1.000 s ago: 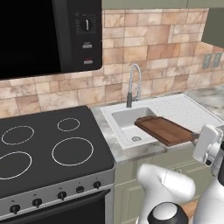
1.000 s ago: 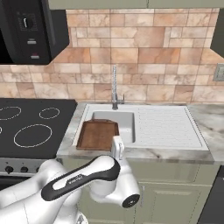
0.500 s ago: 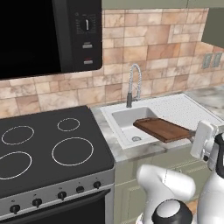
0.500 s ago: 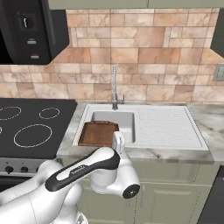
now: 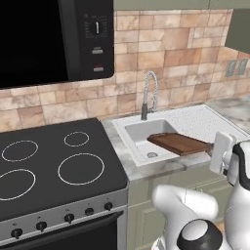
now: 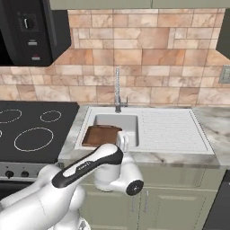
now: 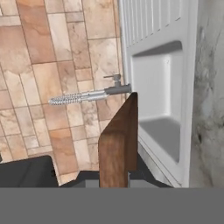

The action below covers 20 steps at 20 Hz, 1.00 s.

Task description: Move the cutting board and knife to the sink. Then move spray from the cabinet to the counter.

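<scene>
- Compared with one second ago, we see that the cutting board (image 5: 178,143) has turned a little: in the left base view its near end now sits slightly more to the left over the sink (image 5: 146,138).
- The white arm (image 5: 229,161) at the right edge of that view has also moved slightly higher and further left than before.
- In the right base view the board (image 6: 101,134) covers the left part of the basin, almost as earlier, and the arm link (image 6: 90,164) in front of it has swung higher.
- The gripper (image 7: 114,177) is clenched on the near edge of the board (image 7: 118,144); in the hand view the board rises edge-on straight from the fingers.
- The board hangs above the basin (image 7: 159,105) and partly over its front rim; we cannot tell if it touches the rim.
- The faucet (image 5: 150,93) with its spring neck stands behind the basin, apart from the board.
- The ribbed draining part (image 6: 173,128) of the sink is to the right of the basin.
- The marble counter (image 6: 218,119) goes around the sink.
- The black stovetop (image 5: 53,161) is left of the sink, and the microwave (image 5: 49,39) hangs above it.
- In the right base view the arm hides the near end of the board and part of the counter front.
</scene>
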Motion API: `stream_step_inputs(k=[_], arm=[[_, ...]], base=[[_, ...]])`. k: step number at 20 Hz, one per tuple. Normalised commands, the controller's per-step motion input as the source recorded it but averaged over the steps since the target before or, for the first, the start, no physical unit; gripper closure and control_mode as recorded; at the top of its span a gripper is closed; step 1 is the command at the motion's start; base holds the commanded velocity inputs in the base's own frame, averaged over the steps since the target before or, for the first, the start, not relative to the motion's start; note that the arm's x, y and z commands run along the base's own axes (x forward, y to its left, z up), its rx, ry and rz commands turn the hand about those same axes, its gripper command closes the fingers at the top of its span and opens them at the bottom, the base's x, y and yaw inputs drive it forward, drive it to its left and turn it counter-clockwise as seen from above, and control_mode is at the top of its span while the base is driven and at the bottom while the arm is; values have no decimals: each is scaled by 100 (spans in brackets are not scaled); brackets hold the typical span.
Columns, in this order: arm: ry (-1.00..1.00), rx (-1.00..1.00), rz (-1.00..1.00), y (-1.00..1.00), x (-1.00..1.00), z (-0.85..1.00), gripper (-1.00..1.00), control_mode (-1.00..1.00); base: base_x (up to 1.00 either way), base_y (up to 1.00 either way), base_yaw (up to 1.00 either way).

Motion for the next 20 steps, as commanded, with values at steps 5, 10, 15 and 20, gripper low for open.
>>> stream_step_inputs(k=[5,10,15,20], arm=[[0,0,0,0,17,-5,100,-100],[0,0,0,0,17,-6,100,-100],[0,0,0,0,18,-6,100,-100],[0,0,0,0,19,-7,100,-100]], base=[[0,0,0],[0,0,0],[0,0,0],[0,0,0]])
